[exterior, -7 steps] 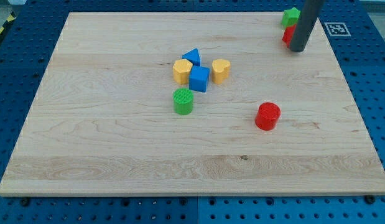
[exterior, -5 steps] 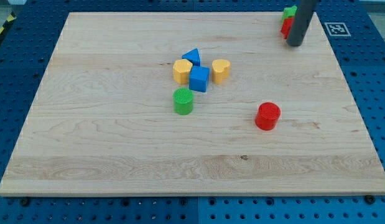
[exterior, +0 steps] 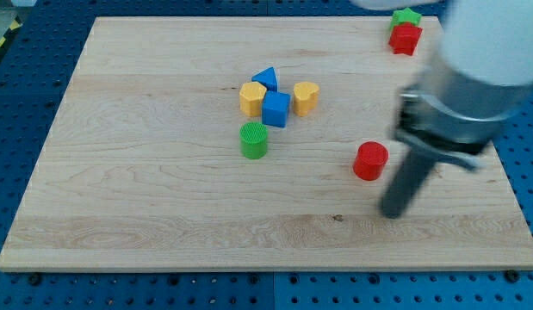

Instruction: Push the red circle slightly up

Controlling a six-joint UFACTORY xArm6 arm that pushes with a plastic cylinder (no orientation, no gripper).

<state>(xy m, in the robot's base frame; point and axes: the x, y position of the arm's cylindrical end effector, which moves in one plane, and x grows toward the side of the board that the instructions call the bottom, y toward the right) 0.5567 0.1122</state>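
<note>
Down from the top, my tip (exterior: 392, 213) now sits below-right of the upright red circle (exterior: 370, 161).

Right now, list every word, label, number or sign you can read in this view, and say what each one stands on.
None: no readable text shows on the wooden board, the blocks, or my arm.
The red circle carries no marking; my tip sits just below and to the view's right of it.

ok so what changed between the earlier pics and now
My tip swept from the view's top right, beside the green block and red block, down to just below and right of the red circle, apparently not touching it. No block has moved.
</note>
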